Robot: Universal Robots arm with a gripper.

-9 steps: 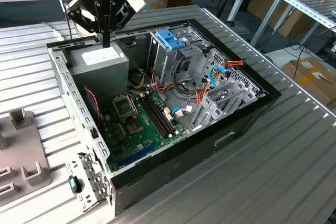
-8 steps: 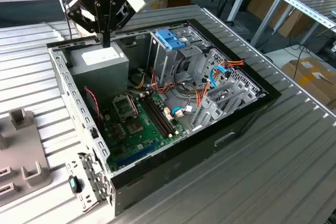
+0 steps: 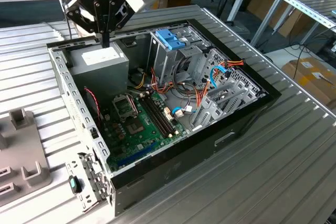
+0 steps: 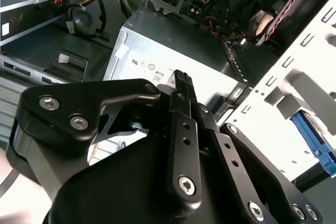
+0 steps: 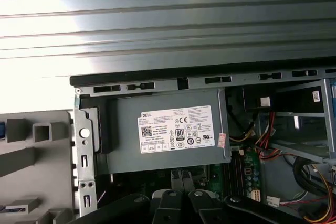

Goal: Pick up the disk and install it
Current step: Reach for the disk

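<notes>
While hanging over the open computer case [image 3: 220, 145], points the gripper [image 3: 105, 43] straight down at the grey power-supply box [image 3: 100, 64], in the corner of the case at the exterior view's left. Jaws pressed together, with nothing between them; in the second wrist view, one thin black bar over the top of the box. Cannot tell whether the tips touch the box or stop just above it. On the top of the box, a white sticker [image 5: 176, 129].

Just beside the box, toward the exterior view's right: a metal cage [image 3: 163, 59] with a blue latch [image 3: 170, 38] on top. Lower in the case, a green circuit board [image 3: 136, 129], lying flat on the bottom. Between the board and the far wall of the case, a bundle of red and orange cables [image 3: 199, 97] and one blue cable [image 3: 215, 74].

Under the case, a ribbed metal tabletop [image 3: 283, 182]. On this tabletop, at the exterior view's left and apart from the case, a grey holder [image 3: 23, 156] with upright posts.

About the disk: cannot say for sure where. In the second wrist view, a blue plastic edge [image 4: 317, 148] behind the pale perforated wall [image 4: 294, 77] of the case, well apart from the jaws; cannot tell whether part of the disk or of something else.
</notes>
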